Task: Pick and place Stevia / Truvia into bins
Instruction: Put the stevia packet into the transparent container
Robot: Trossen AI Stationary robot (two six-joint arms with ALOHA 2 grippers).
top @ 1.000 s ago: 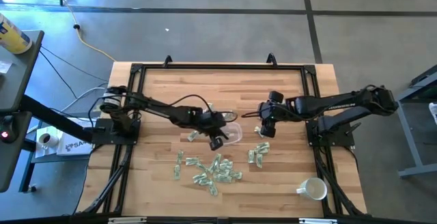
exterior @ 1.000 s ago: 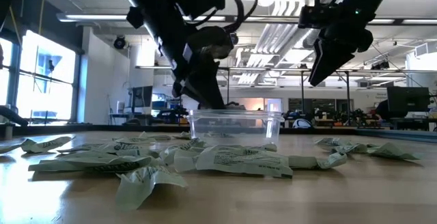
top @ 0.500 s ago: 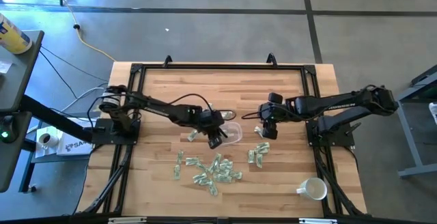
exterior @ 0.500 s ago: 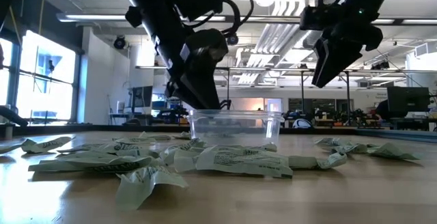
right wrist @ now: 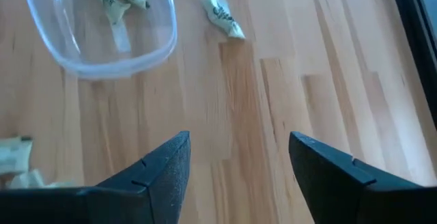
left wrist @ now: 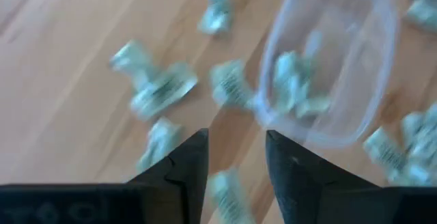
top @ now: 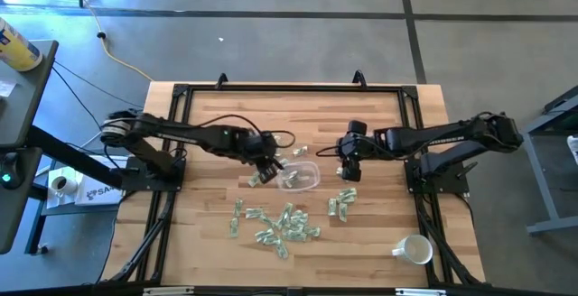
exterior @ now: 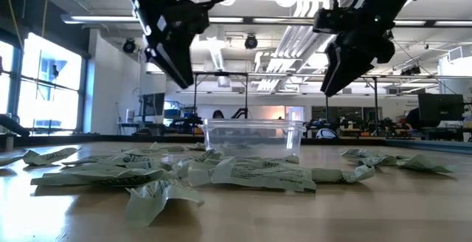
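Note:
The clear plastic bin (top: pixel 299 176) stands on the wooden table's middle and holds a few pale green Stevia sachets (left wrist: pixel 295 80). More sachets lie in a heap (top: pixel 275 224) toward the near edge, and a small group (top: pixel 340 203) lies to its right. My left gripper (top: pixel 268 162) hangs open and empty above the table, just left of the bin; its wrist view shows the gripper (left wrist: pixel 235 138) over scattered sachets. My right gripper (top: pixel 348 158) hangs open and empty to the bin's right, over bare wood (right wrist: pixel 235 142).
A white mug (top: pixel 415 249) stands at the near right corner. Single sachets lie left of the bin (top: pixel 256 179) and beyond it (top: pixel 299 152), one of them (right wrist: pixel 222 9) close to the bin's rim. A black frame (top: pixel 289 87) borders the table.
My left gripper has opened over the bin, then risen and drawn back toward the table's far left, clear of the bin. My right gripper has drifted a little toward the bin, staying open.

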